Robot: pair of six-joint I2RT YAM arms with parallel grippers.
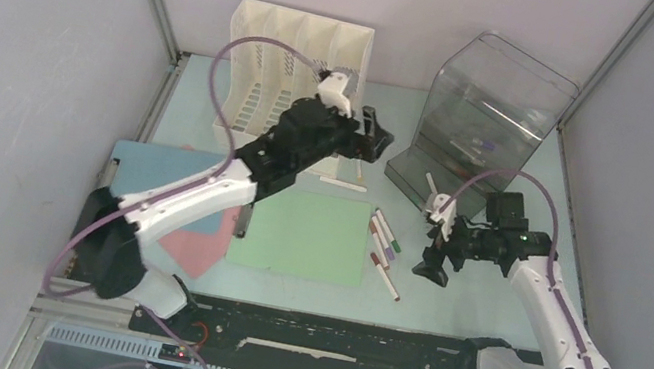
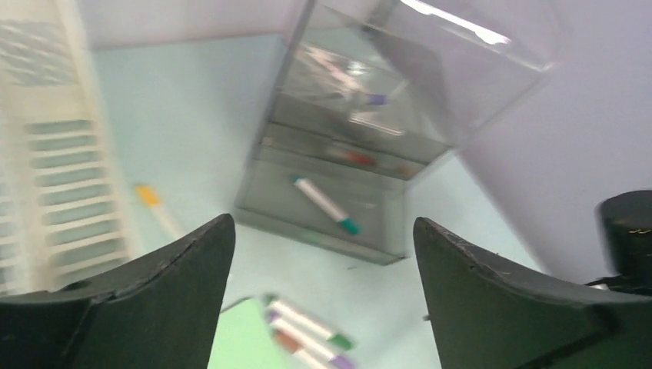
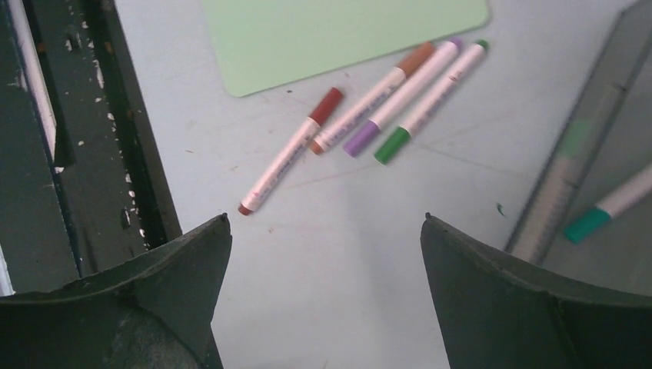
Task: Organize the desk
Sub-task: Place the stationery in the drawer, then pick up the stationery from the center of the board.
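The left gripper [image 2: 323, 223] is hanging open and empty near the clear bin [image 2: 361, 146]; the right gripper [image 3: 323, 219] is gaping wide beside four markers [image 3: 384, 108] on the desk [image 3: 338, 254].

You see a mint surface [image 1: 456, 307], a green board [image 1: 304, 233], pink sheet [image 1: 195, 249], blue sheet [image 1: 149, 169] and white slotted rack [image 1: 277, 52].

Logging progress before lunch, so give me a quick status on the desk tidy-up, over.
Left gripper open, empty. Right gripper open, empty, near loose markers. Desk untidy. Nothing seen blocking.
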